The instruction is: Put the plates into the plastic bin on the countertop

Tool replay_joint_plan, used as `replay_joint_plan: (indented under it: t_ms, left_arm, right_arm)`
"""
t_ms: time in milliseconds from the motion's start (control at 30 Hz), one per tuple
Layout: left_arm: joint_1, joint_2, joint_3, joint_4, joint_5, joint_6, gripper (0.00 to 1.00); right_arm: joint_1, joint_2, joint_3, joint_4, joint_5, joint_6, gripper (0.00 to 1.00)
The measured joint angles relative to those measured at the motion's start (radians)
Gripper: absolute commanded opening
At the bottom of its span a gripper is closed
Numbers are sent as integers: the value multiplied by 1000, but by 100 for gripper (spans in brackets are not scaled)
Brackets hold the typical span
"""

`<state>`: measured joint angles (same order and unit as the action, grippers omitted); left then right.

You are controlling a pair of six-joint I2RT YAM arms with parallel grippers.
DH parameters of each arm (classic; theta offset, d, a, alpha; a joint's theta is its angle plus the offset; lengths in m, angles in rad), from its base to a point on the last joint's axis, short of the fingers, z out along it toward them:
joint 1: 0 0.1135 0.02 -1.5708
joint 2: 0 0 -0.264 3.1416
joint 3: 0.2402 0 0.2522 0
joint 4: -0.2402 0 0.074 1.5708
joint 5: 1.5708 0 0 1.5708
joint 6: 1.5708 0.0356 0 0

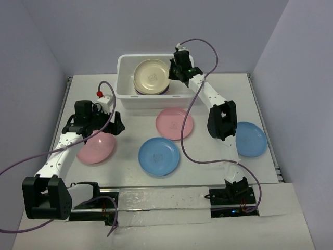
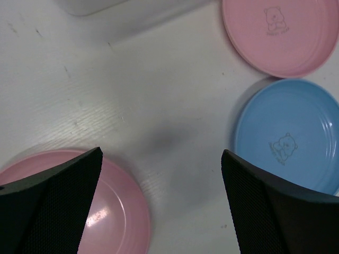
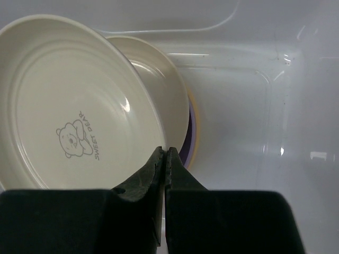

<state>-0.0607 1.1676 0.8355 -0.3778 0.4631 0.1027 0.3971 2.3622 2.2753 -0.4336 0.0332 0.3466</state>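
The white plastic bin [image 1: 151,101] stands at the back of the countertop [image 1: 130,130]. My right gripper [image 1: 171,70] is shut on the rim of a cream plate [image 1: 151,75], held tilted in the bin over a stack. In the right wrist view my gripper [image 3: 165,153] pinches this plate [image 3: 69,106] above another cream plate [image 3: 164,90] and a lilac one [image 3: 186,143]. My left gripper [image 1: 117,126] is open and empty, low over the countertop by a pink plate [image 1: 96,147]. A second pink plate [image 1: 174,123] and two blue plates [image 1: 158,156] [image 1: 251,139] lie loose.
A small white cable fitting with a red knob [image 1: 103,99] sits on top of my left gripper. In the left wrist view my open gripper [image 2: 161,159] has the near pink plate [image 2: 116,211] on its left and the blue plate [image 2: 291,137] on its right. Lilac-grey walls bound the table.
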Motion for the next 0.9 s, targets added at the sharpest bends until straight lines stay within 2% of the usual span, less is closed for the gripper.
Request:
replay_joint_plan:
  t_ms: [100,133,233,333,400,467,633,767,900]
  left_arm:
    - [-39,-2,-26,-2,-18,25,99]
    - [-48,-2,-33,-1,-24,32,99]
    - [-74,-2,-50,2,-40,40,99]
    - [-105,5,-59,4,-49,41,98]
    - [-130,14,-60,5,-56,38,97]
    - [-165,30,-60,16,-70,32,95]
    - [-262,93,-60,28,-95,3,91]
    - [-325,148,-60,40,-102,-25,89]
    - [-361,203,-59,46,-98,-45,88]
  right_arm:
    - [0,28,7,18,20,7,0]
    - [0,35,14,27,27,8,3]
    - [0,53,29,64,35,12,46]
    - [0,69,52,107,34,18,75]
    - [0,77,63,135,29,19,86]
    - [0,77,64,153,16,19,91]
    - [0,42,17,176,-20,12,93]
    - [-5,-99,-123,160,-53,-5,97]
    - [-22,-313,-231,144,-82,-49,100]
